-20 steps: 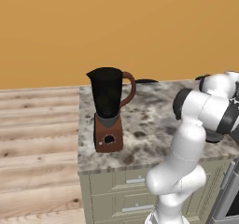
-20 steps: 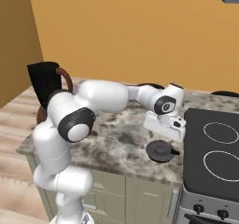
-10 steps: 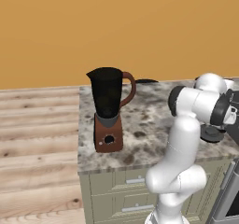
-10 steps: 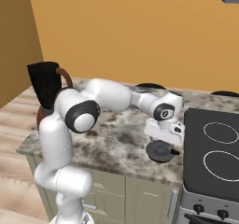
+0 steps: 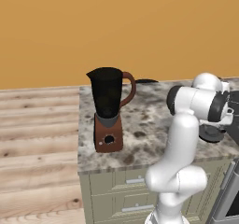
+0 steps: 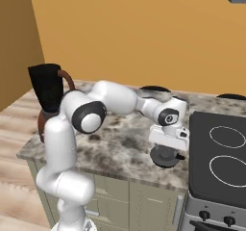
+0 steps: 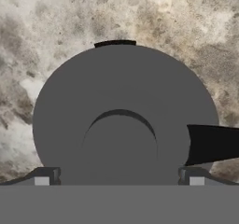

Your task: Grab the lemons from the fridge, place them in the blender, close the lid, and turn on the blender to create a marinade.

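Observation:
The lid (image 7: 121,101), a round dark grey disc with a raised centre knob (image 7: 119,143), lies flat on the speckled counter by the stove. My gripper (image 7: 119,177) hangs straight over it and very close, open, its fingertips (image 7: 46,176) wide either side of the knob. From the right base the gripper (image 6: 167,147) sits just above the lid (image 6: 166,158). From the left base the lid (image 5: 212,133) lies under the hand. The blender (image 5: 109,108), a black jar on a brown base, stands uncovered at the counter's far end (image 6: 48,95). Lemons and fridge are out of view.
A black stove top (image 6: 218,158) with ring burners borders the lid on one side. A flat dark disc (image 6: 154,88) lies at the back of the counter (image 5: 149,125) near the orange wall. Drawers (image 5: 126,190) run below the counter's front edge.
The hand has come down toward the lid and a little nearer the counter's front. The elbow has swung round. The jaws have stayed wide.

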You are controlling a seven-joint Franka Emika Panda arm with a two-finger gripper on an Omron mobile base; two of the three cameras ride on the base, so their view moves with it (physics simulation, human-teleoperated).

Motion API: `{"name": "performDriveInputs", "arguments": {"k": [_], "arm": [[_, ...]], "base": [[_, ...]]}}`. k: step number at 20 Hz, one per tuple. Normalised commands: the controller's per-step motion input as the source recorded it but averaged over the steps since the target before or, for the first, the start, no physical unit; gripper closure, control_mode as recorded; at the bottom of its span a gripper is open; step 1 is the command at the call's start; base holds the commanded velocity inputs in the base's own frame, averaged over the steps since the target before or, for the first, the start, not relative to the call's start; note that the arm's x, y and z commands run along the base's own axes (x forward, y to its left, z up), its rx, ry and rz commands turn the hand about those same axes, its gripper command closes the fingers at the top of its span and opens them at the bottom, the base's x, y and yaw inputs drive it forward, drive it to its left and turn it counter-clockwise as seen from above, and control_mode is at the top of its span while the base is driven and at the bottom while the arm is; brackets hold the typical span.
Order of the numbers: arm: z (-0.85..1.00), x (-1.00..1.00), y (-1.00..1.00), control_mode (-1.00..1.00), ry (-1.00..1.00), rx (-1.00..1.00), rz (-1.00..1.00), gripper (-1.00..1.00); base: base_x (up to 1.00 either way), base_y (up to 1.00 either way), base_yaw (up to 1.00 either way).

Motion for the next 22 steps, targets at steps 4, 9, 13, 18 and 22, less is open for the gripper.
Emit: {"name": "performDriveInputs", "arguments": {"k": [4, 9, 13, 18, 22], "arm": [[-0.36, 0.00, 0.00, -1.00, 0.00, 0.00, 0.06, -1.00], [-0.23, 0.00, 0.00, -1.00, 0.00, 0.00, 0.04, -1.00], [-0.25, 0.00, 0.00, -1.00, -0.01, 0.00, 0.05, -1.00], [-0.01, -0.23, 0.20, -1.00, -0.05, 0.00, 0.01, -1.00], [-0.02, 0.00, 0.00, -1.00, -0.03, 0.00, 0.00, -1.00]], "base": [[0.00, 0.00, 0.00], [0.00, 0.00, 0.00], [0.00, 0.00, 0.00], [0.00, 0.00, 0.00], [0.00, 0.00, 0.00]]}}
